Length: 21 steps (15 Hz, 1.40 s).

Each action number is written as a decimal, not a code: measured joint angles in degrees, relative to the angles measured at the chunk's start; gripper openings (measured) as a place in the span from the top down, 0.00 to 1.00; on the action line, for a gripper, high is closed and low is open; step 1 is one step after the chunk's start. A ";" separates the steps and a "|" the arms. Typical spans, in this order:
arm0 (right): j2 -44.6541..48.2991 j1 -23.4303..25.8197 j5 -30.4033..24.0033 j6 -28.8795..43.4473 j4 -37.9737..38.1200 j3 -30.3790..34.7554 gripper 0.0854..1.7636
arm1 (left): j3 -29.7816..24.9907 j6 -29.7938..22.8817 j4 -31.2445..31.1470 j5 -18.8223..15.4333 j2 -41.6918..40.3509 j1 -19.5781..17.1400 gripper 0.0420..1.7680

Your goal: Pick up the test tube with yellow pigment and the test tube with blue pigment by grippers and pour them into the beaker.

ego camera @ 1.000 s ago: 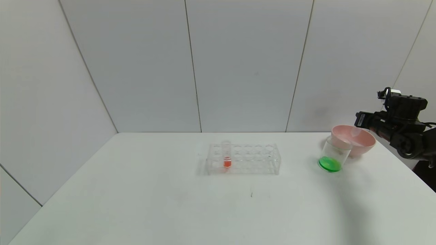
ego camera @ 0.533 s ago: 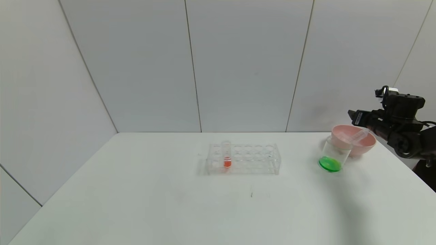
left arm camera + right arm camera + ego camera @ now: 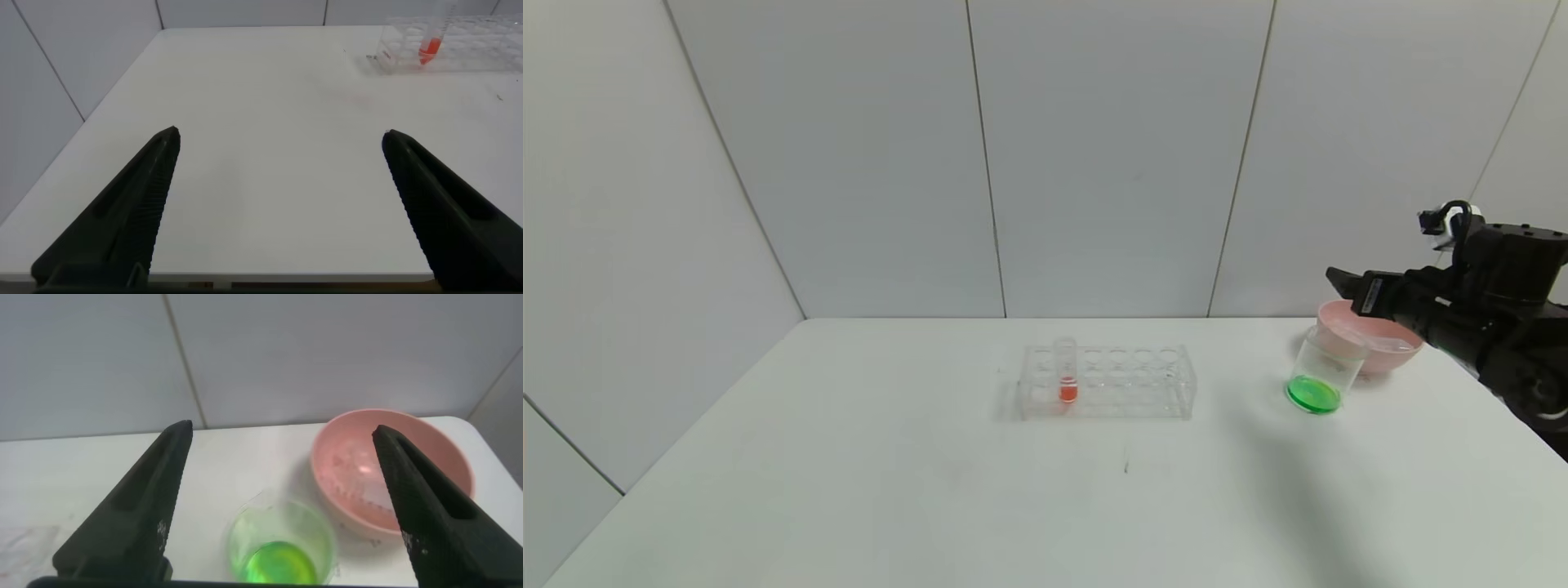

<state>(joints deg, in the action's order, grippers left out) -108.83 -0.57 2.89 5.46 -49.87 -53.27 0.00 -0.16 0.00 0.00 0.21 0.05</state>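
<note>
The beaker (image 3: 1323, 371) stands at the table's right and holds green liquid; it also shows in the right wrist view (image 3: 282, 547). My right gripper (image 3: 1349, 292) is open and empty, hovering above the beaker and the pink bowl (image 3: 1401, 353); in the right wrist view (image 3: 282, 429) its jaws stand wide apart. No tube with yellow or blue liquid shows. An empty clear tube (image 3: 1387, 338) lies in the bowl, and clear tubes show there in the right wrist view (image 3: 368, 478). My left gripper (image 3: 279, 133) is open and empty, low over the table's left front, outside the head view.
A clear tube rack (image 3: 1107, 382) stands mid-table with one red-orange-liquid tube (image 3: 1067, 371) in it; rack (image 3: 466, 51) and tube (image 3: 431, 45) also show far off in the left wrist view. The table's right edge (image 3: 1503, 408) runs under my right arm.
My right gripper held a clear tube tilted over the bowl, has let it go and moved left over the beaker. The tube now lies in the pink bowl.
</note>
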 joint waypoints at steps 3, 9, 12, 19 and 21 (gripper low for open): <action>7.01 -5.84 0.39 0.01 -2.10 7.61 0.09 | 0.00 0.00 0.00 -0.02 0.00 -0.02 0.00; 26.71 -8.77 -0.11 -0.02 -0.35 16.70 0.06 | 0.00 0.00 0.00 0.00 0.00 -0.02 0.00; 41.02 -8.66 -0.18 -0.13 5.80 18.88 0.05 | 0.00 0.00 0.00 0.00 0.00 -0.05 0.00; 75.36 -5.57 1.12 -3.25 28.23 20.20 0.04 | 0.00 0.00 -0.02 0.00 0.00 -0.05 0.00; 81.90 -2.69 0.30 -4.16 32.61 20.81 0.04 | 0.00 0.00 0.00 0.00 0.00 -0.05 0.00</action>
<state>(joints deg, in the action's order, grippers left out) -26.93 -3.27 3.19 1.30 -17.26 -32.46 0.00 -0.16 0.00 0.00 0.21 0.00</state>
